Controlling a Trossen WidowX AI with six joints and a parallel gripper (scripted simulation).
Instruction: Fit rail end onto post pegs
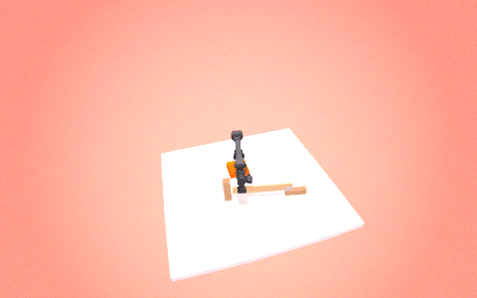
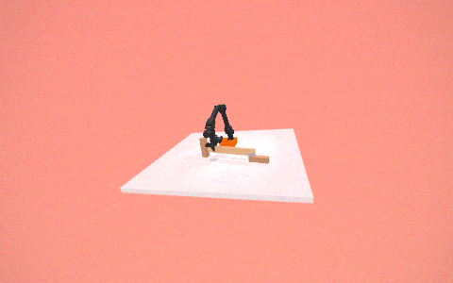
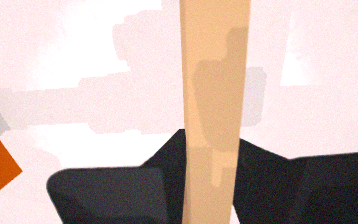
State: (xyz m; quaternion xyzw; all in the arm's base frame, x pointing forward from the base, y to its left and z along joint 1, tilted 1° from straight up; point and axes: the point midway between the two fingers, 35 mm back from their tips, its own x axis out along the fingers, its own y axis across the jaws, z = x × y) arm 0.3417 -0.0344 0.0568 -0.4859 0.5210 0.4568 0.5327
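The wooden rail [image 1: 268, 188] [image 2: 236, 150] [image 3: 216, 45] is held off the table, with a shadow under it. My gripper [image 1: 241, 190] [image 2: 211, 147] [image 3: 198, 134] is shut on the rail near its post end, one dark finger on each side. The post [image 1: 227, 190] [image 2: 204, 148] stands upright just beyond that end; a narrow gap seems to show between them in the top view. The pegs and rail holes cannot be made out. The rail's far end is at the small grey bracket [image 2: 251, 155] on the footboard block [image 1: 296, 191] [image 2: 260, 159]; whether it is fully seated is unclear.
An orange block [image 1: 232, 169] [image 2: 229, 141] [image 3: 7, 165] is by the arm's base, behind the rail. The white table [image 1: 209, 243] [image 2: 217, 181] carries everything. The arm reaches over the rail from behind.
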